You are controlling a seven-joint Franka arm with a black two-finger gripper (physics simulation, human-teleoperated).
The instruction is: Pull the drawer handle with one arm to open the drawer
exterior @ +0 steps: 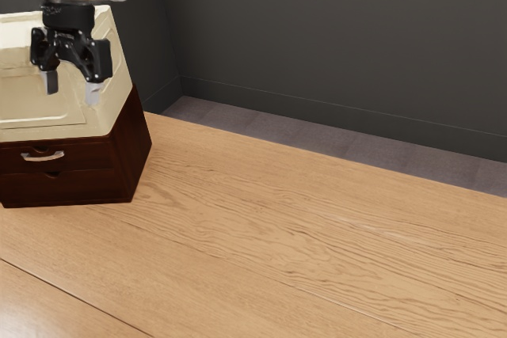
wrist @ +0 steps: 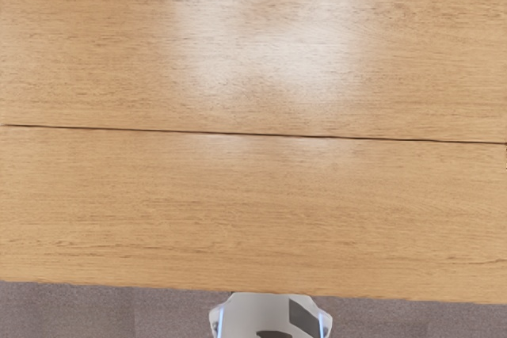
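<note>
My gripper (exterior: 72,89) hangs at the exterior view's upper left, pointing down, its two fingers spread apart with nothing between them. Seen from there, it overlaps the cream upper part of a dark brown drawer cabinet (exterior: 67,187) on the table. The cabinet has two drawer fronts, one over the other, and both look closed. A curved silvery handle (exterior: 43,156) is on the upper front, below the gripper in the picture and apart from it. The lower front (exterior: 63,187) has a small notch at its top edge.
The wooden table (exterior: 301,235) stretches toward the exterior view's right, with a dark wall (exterior: 341,37) behind it. In the wrist view, the tabletop (wrist: 253,203) has a dark seam, and a grey-white rounded piece (wrist: 265,314) lies past its edge, over the floor (wrist: 95,310).
</note>
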